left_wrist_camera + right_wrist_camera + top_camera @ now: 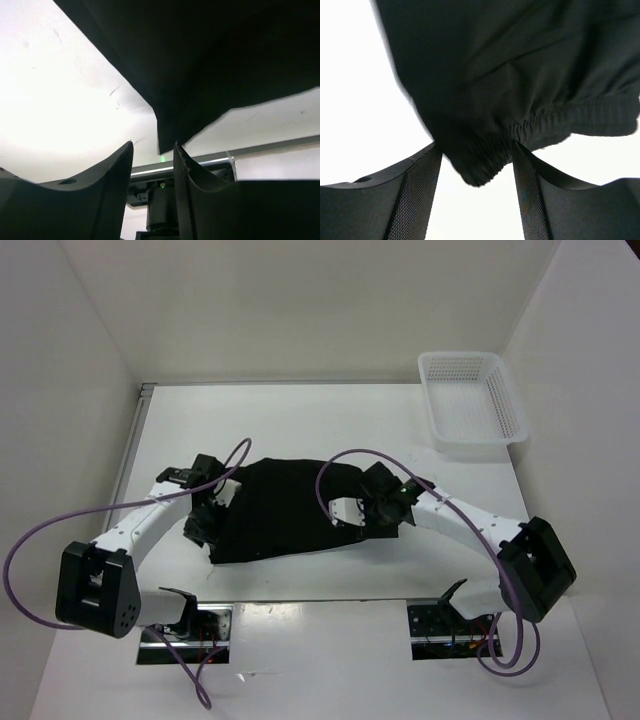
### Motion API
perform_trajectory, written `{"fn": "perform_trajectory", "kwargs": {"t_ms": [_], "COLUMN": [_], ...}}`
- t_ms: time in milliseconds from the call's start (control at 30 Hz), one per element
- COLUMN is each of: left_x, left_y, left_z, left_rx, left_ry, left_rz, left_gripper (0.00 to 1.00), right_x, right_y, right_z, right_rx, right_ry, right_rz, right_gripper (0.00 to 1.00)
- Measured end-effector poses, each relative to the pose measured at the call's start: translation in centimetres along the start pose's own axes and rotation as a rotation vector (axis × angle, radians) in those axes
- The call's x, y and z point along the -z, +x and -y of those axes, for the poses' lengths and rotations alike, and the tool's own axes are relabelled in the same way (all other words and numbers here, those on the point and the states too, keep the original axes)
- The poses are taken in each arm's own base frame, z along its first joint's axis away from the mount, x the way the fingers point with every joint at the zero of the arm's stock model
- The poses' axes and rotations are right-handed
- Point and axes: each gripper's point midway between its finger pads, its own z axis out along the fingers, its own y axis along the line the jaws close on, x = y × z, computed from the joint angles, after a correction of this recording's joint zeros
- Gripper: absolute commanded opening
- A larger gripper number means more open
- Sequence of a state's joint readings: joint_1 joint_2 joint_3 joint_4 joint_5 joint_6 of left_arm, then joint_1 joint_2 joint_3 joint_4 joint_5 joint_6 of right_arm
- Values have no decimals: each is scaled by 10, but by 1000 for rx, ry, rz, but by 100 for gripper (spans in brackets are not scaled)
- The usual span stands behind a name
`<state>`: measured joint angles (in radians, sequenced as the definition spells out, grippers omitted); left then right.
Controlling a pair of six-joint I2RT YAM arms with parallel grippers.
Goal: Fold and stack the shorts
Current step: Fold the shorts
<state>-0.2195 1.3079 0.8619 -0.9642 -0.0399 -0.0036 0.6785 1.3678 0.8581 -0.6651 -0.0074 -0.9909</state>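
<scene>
The black shorts (285, 510) lie spread on the white table between my two arms. My left gripper (207, 523) is at their left edge. In the left wrist view its jaws (153, 144) stand a little apart, and a hanging corner of the shorts (167, 135) sits just past the fingertips, not pinched. My right gripper (350, 512) is at the shorts' right side. In the right wrist view it (476, 145) is open, and a bunched fold of the elastic waistband (485, 160) dips between its fingers (420, 200).
A white mesh basket (470, 400) stands at the table's far right corner, holding nothing. White walls close in the table at the back and on both sides. Purple cables loop over both arms.
</scene>
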Motion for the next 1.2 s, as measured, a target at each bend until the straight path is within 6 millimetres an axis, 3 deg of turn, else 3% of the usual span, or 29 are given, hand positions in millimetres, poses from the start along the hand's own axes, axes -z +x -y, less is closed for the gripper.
{"fn": "perform_trajectory", "kwargs": {"t_ms": [100,167,333,400,467,567,633,700,767,833,1000,1100,1133,1200], "left_x": [8,18,28,22,12,-9,-21,-30,-36,-43,-62,-59,-58,-52], "left_y": [0,-6,-38,-52,-68,-93,-102,-107,-111,-112,-113,-121,-123,-132], "left_z": [4,7,3,0,-3,-6,-8,-11,-13,-14,-16,-15,-14,-13], "left_rx": [0,1,13,18,23,25,26,27,27,28,35,42,44,50], "left_ry": [22,43,40,36,34,30,23,11,1,-6,-1,22,33,56], "left_rz": [8,47,152,157,148,141,137,138,149,148,119,143,151,179], "left_gripper": [50,51,51,51,51,51,51,51,51,51,51,52,52,52], "right_x": [6,19,83,93,84,44,6,-17,-29,-33,-33,-9,5,37], "right_y": [1,-9,-77,-100,-117,-124,-110,-92,-78,-70,-61,-68,-70,-71], "right_z": [-15,-17,16,25,30,37,25,9,-3,-2,26,77,100,140], "right_rx": [21,20,18,5,-31,-119,-186,-254,-321,-389,-573,-786,-874,-1046], "right_ry": [-79,-104,61,99,98,72,29,-9,-32,-25,37,79,106,159], "right_rz": [1,43,314,388,419,385,306,238,190,167,143,194,237,341], "right_gripper": [64,67,52,47,40,37,38,38,41,43,50,56,67,75]}}
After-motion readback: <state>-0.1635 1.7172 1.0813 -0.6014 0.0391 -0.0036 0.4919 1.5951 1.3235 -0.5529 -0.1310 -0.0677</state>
